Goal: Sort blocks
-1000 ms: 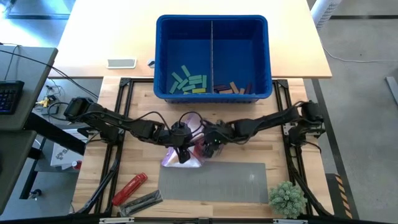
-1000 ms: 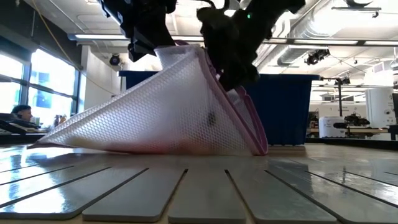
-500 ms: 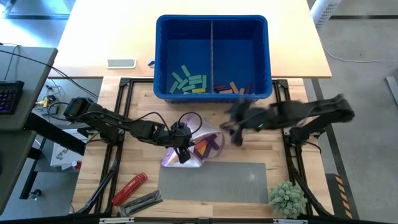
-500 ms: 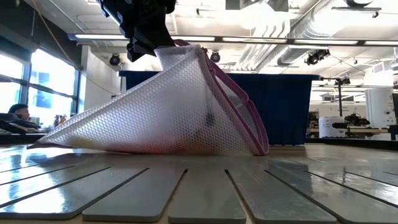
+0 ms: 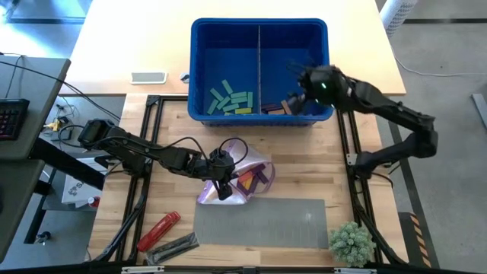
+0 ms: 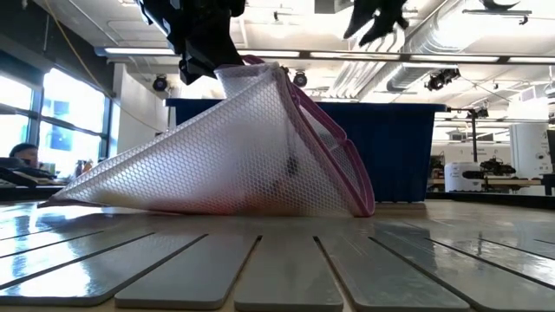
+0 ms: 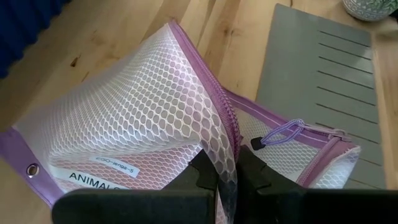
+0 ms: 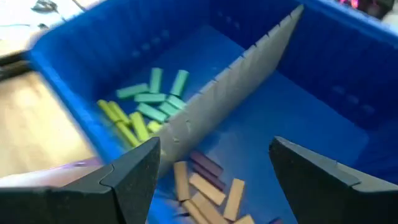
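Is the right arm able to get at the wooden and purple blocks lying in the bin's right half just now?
Probably yes. The right gripper hangs open directly over the blue bin's right compartment, and nothing covers the tan and purple blocks below it. The divider stands to one side.

Mesh bag [image 7: 124, 124] white label: "ANIMAL…" cut off; smaller line unreadable.

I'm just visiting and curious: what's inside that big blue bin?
The blue bin has a grey divider. One side holds teal and lime blocks, the other tan and purple blocks. The open right gripper hovers over that side and hides some.
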